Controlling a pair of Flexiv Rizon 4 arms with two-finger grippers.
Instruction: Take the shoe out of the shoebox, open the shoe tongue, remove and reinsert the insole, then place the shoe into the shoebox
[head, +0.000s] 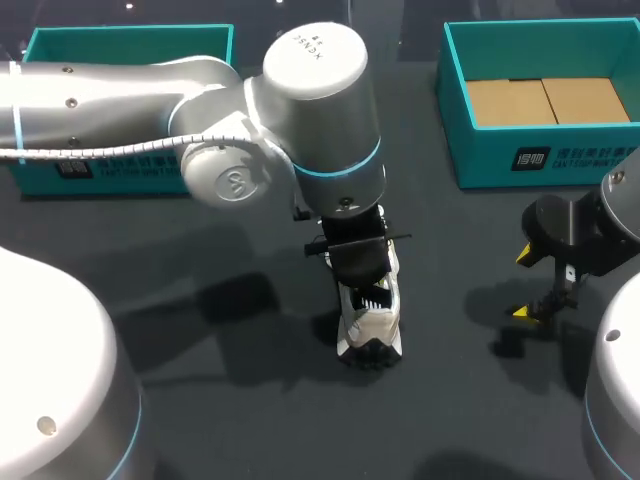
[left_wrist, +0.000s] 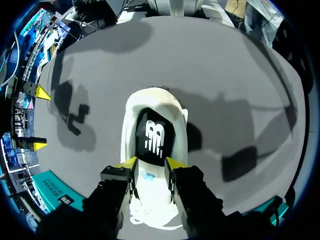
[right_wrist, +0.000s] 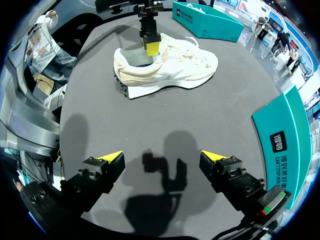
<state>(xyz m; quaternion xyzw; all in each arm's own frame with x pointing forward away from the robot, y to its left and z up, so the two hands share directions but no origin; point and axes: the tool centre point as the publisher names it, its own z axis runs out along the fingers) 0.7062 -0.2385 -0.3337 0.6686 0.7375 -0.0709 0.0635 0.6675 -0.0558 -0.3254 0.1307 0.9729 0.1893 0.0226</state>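
Observation:
A white sneaker (head: 370, 325) stands on the dark table at the middle, heel toward the near edge. In the left wrist view its black insole (left_wrist: 154, 137) shows inside the shoe (left_wrist: 155, 102). My left gripper (left_wrist: 151, 165) hangs straight over it, its yellow tips standing a little apart on either side of the white tongue (left_wrist: 149, 182). In the head view the left gripper (head: 362, 262) shows below its wrist. My right gripper (head: 523, 283) stands wide open and empty over bare table to the shoe's right. From there I see the shoe (right_wrist: 170, 67) side-on.
A teal shoebox (head: 540, 165) with a cardboard bottom sits at the back right. A second teal box (head: 120, 45) lies at the back left, partly behind my left arm. Bare table surrounds the shoe.

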